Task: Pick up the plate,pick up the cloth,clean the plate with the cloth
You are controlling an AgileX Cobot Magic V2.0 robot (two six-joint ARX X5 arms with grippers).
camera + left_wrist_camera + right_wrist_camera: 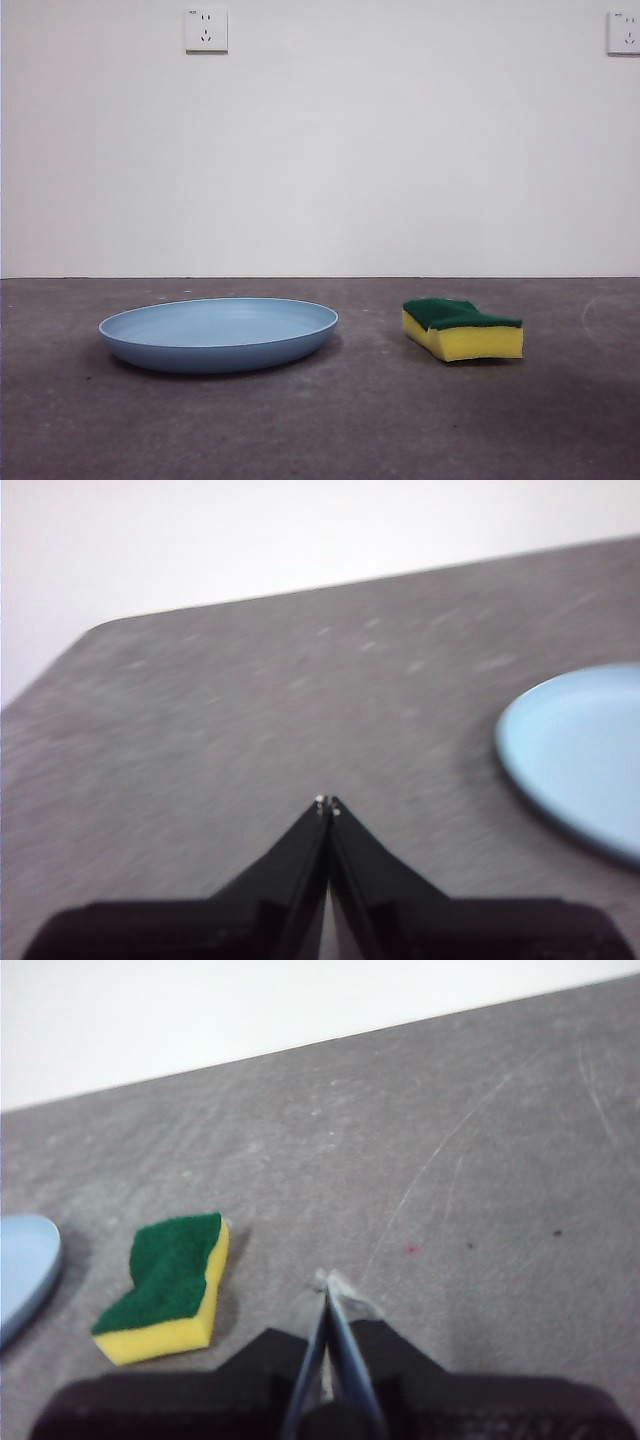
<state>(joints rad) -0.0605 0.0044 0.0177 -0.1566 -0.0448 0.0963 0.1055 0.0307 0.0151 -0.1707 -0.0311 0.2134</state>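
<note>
The light-blue plate (218,334) lies flat on the dark grey table, left of centre in the front view. The cloth, a yellow sponge with a green top (462,328), lies to its right, a gap between them. Neither arm shows in the front view. My left gripper (328,806) is shut and empty above bare table, with the plate's edge (580,750) off to one side. My right gripper (328,1285) is shut and empty above the table, with the sponge (172,1285) a short way beside it and a sliver of the plate (22,1270) further over.
A white wall with two sockets (206,30) stands behind the table. The table's far edge and a rounded corner (95,630) show in the left wrist view. Scratches mark the tabletop.
</note>
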